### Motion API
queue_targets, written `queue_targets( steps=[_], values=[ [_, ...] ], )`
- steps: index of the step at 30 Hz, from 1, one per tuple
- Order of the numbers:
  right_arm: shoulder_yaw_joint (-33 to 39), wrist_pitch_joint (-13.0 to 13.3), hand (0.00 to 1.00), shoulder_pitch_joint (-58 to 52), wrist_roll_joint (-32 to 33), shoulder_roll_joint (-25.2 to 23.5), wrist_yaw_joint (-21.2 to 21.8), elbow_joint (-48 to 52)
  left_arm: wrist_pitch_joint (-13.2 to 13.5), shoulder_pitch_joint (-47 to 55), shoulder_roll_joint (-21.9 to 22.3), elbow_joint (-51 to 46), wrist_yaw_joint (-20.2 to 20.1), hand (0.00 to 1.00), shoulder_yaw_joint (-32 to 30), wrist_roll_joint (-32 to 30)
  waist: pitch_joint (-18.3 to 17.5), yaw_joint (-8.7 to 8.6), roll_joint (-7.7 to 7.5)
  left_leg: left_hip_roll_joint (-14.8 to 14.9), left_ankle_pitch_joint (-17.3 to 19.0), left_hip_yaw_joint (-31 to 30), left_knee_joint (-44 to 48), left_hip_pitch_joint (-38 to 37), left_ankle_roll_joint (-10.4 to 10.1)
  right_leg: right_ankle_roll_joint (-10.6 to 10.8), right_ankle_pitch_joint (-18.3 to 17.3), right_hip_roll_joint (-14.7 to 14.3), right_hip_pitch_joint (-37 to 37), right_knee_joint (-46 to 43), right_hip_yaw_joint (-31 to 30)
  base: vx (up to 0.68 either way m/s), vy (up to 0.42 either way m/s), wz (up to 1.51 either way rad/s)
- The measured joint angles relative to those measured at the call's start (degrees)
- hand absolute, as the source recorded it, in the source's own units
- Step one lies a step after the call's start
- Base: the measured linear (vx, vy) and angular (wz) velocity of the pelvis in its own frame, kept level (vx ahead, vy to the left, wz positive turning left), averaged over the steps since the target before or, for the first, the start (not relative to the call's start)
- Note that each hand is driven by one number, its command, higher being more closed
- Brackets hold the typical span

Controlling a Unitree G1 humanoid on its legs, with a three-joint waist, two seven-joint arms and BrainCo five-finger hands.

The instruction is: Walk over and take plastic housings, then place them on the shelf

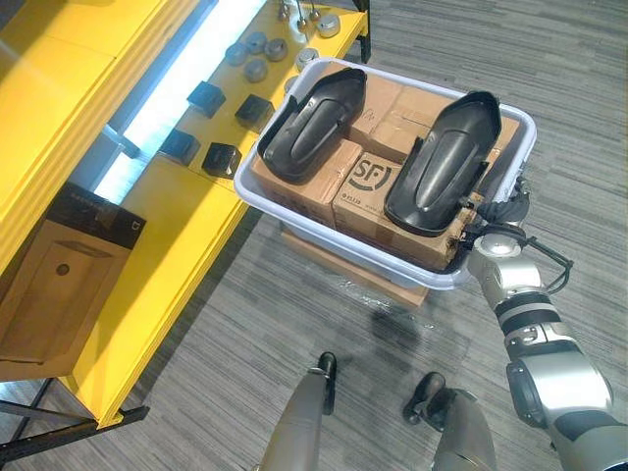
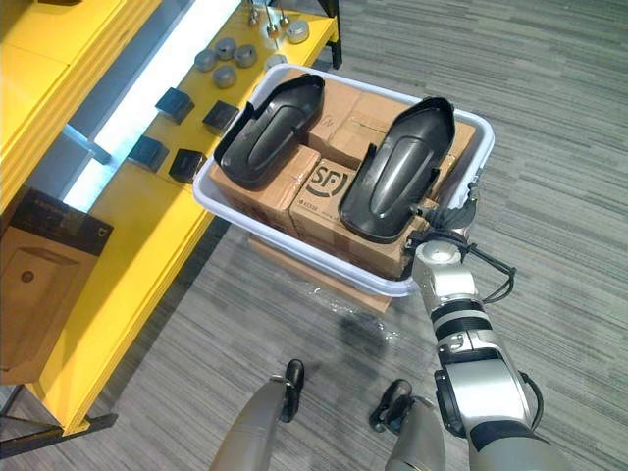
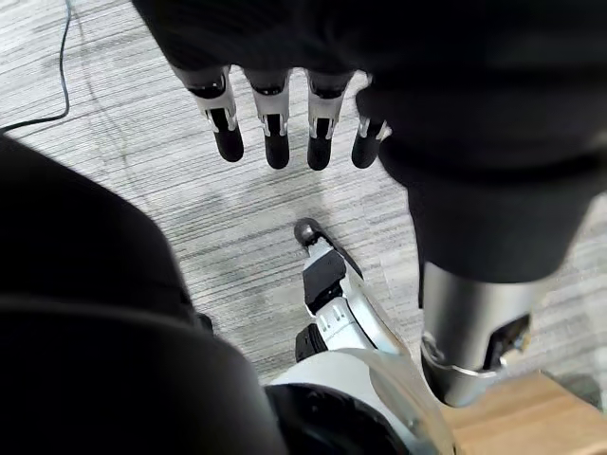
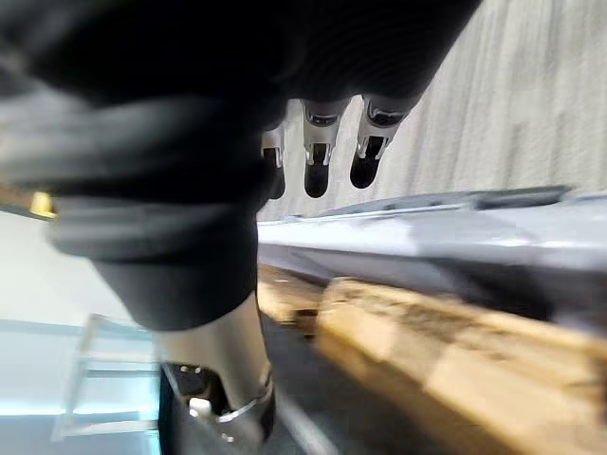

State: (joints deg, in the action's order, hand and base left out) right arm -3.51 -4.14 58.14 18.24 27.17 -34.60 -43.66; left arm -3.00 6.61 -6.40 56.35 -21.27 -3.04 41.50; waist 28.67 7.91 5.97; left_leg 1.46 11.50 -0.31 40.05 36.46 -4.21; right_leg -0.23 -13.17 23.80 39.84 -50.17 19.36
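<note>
Two black plastic housings lie hollow side up on cardboard boxes inside a pale bin (image 1: 334, 240): one at the left (image 1: 316, 123), one at the right (image 1: 444, 167). My right hand (image 1: 508, 204) is at the bin's near right corner, beside the right housing and just outside the rim. In the right wrist view its fingers (image 4: 318, 161) are straight above the bin's rim (image 4: 427, 223) and hold nothing. My left hand (image 3: 275, 133) hangs low over the carpet with straight fingers, empty.
A yellow shelf (image 1: 177, 226) runs along the left, touching the bin's far left corner. On it are small black boxes (image 1: 221, 157) and grey round parts (image 1: 257, 54). A brown carton (image 1: 59, 285) sits on the lower level. The bin rests on a flat carton (image 1: 343, 265).
</note>
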Motion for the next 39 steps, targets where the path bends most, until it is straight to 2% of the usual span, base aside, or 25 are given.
queue_targets(
  steps=[3, 6, 7, 9, 11, 14, 15, 16, 18, 19, 21, 24, 25, 32, 39],
  values=[
    [0.12, 3.54, 0.00, -3.82, -1.95, -0.09, 2.46, 6.85, 0.24, -0.02, -0.08, -0.20, -0.77, 0.00, 0.12, 0.01, -0.08, -0.16, 0.00, 1.04, 0.13, 0.62, -1.98, -4.47, -0.03, -0.13, 0.29, -1.28, -4.23, 2.33, 0.20, 0.04, -0.021, -0.18],
    [0.33, 4.52, 0.00, -6.94, -2.07, -0.80, 4.11, 8.94, 0.35, 0.03, -0.14, -0.22, -0.76, 0.00, 0.34, -0.08, -0.53, -0.40, -0.07, 1.61, -0.11, 1.59, -4.80, -8.65, 0.01, 0.50, 0.84, -2.30, -7.56, 4.94, -0.02, 0.03, -0.012, -0.23],
    [0.81, 5.54, 0.00, -8.76, -2.07, -1.23, 5.27, 9.53, 0.59, 0.08, -0.45, -0.24, -0.73, 0.00, 0.97, 0.03, -0.72, -0.99, -0.14, 1.66, -0.65, 1.98, -6.95, -10.81, 0.15, 0.71, 1.35, -2.72, -9.32, 6.59, 0.01, 0.04, -0.005, -0.20],
    [2.17, 5.93, 0.00, -11.33, -2.01, -1.47, 7.30, 9.63, 0.64, 0.09, -0.89, -0.27, -0.32, 0.00, 1.97, 0.15, -0.96, -1.60, -0.17, 1.65, -1.94, 2.57, -10.93, -14.24, 0.27, 0.89, 2.34, -3.41, -11.84, 9.49, 0.04, 0.05, -0.001, -0.17],
    [4.19, 6.52, 0.00, -14.18, -1.81, -2.44, 11.33, 9.63, 0.66, 0.40, -1.12, -0.26, 0.07, 0.00, 2.48, 0.09, -0.96, -2.98, -0.21, 1.90, -4.10, 3.08, -16.85, -19.24, 0.30, 1.08, 4.05, -4.84, -16.03, 14.10, 0.51, 0.08, 0.011, -0.18],
    [5.36, 7.34, 0.00, -17.66, -1.81, -2.50, 16.43, 9.63, 1.22, 0.86, -1.43, -1.05, 1.09, 0.00, 3.43, -0.97, -1.26, -3.71, -0.38, 2.58, -6.07, 3.31, -22.67, -25.35, 0.02, 0.79, 6.00, -6.79, -21.39, 19.05, 1.27, 0.12, 0.030, -0.13],
    [5.64, 7.69, 0.00, -20.34, -1.65, -2.48, 19.92, 9.79, 1.60, 1.78, -1.76, -1.35, 1.30, 0.00, 4.04, -2.29, -3.20, -3.96, -0.82, 2.64, -6.97, 3.29, -25.56, -27.45, -0.31, 1.06, 6.60, -7.64, -23.28, 21.45, 1.73, 0.12, 0.038, -0.05],
    [5.65, 7.70, 0.00, -20.98, -1.41, -2.48, 20.82, 9.90, 1.70, 2.08, -1.82, -1.50, 1.40, 0.00, 4.12, -2.56, -3.66, -3.96, -0.94, 2.68, -7.19, 3.30, -26.14, -27.87, -0.32, 1.07, 6.71, -7.85, -23.59, 21.91, 1.75, 0.14, 0.033, -0.07],
    [5.84, 8.02, 0.00, -25.72, 0.26, -2.42, 26.67, 11.62, 2.26, 3.44, -2.13, -1.81, 2.26, 0.00, 4.15, -4.80, -6.10, -4.24, -1.96, 2.99, -8.19, 3.46, -29.94, -31.30, -0.36, 1.48, 7.36, -9.11, -26.17, 24.91, 1.85, 0.16, 0.021, -0.12],
    [5.97, 8.09, 0.00, -26.74, 0.73, -2.38, 27.77, 11.61, 2.28, 3.52, -2.17, -1.84, 2.54, 0.00, 4.16, -5.15, -6.63, -4.24, -2.08, 3.09, -8.26, 3.59, -30.58, -32.07, -0.37, 1.64, 7.52, -9.36, -26.89, 25.60, 1.85, 0.15, 0.031, -0.13],
    [7.18, 8.08, 0.00, -30.61, 3.71, -2.41, 30.96, 11.59, 2.27, 4.50, -2.60, -2.37, 4.09, 0.00, 4.62, -7.98, -9.38, -4.42, -2.55, 3.29, -8.44, 3.94, -32.63, -34.07, -0.29, 2.11, 8.27, -10.28, -28.82, 28.20, 1.82, 0.13, 0.044, -0.11],
    [8.06, 8.35, 0.00, -32.95, 6.02, -2.41, 31.82, 11.65, 1.84, 4.62, -3.06, -3.03, 6.58, 0.00, 4.69, -11.66, -10.21, -5.62, -3.07, 3.46, -8.56, 5.05, -33.96, -36.17, -0.13, 2.55, 9.80, -11.17, -31.26, 31.15, 1.51, 0.09, 0.050, -0.14],
    [11.88, 8.32, 0.00, -44.45, 11.96, -3.28, 37.61, 15.37, -0.87, 4.95, -4.68, -6.72, 12.12, 0.00, 6.80, -13.96, -11.83, -7.05, -4.12, 2.76, -9.01, 7.80, -36.82, -39.66, 0.53, 3.20, 13.65, -12.15, -33.77, 36.77, -1.18, 0.03, 0.021, -0.05],
    [12.91, 8.27, 0.00, -44.64, 12.03, -4.24, 37.84, 13.10, -0.86, 4.95, -4.55, -6.61, 12.22, 0.00, 6.79, -14.34, -12.11, -7.02, -4.08, 2.85, -9.01, 7.76, -36.86, -39.83, 0.53, 3.19, 13.66, -12.28, -34.02, 37.04, -1.12, 0.00, 0.000, 0.00],
    [17.02, 5.06, 0.00, -50.15, 13.19, -10.16, 38.76, 1.17, -0.62, 5.08, -3.64, -4.35, 14.17, 0.00, 5.66, -16.02, -15.54, -6.85, -3.95, 3.52, -8.86, 6.44, -37.90, -41.79, 0.33, 3.61, 14.48, -13.52, -38.09, 41.03, 0.62, 0.03, -0.017, 0.08]
  ],
)
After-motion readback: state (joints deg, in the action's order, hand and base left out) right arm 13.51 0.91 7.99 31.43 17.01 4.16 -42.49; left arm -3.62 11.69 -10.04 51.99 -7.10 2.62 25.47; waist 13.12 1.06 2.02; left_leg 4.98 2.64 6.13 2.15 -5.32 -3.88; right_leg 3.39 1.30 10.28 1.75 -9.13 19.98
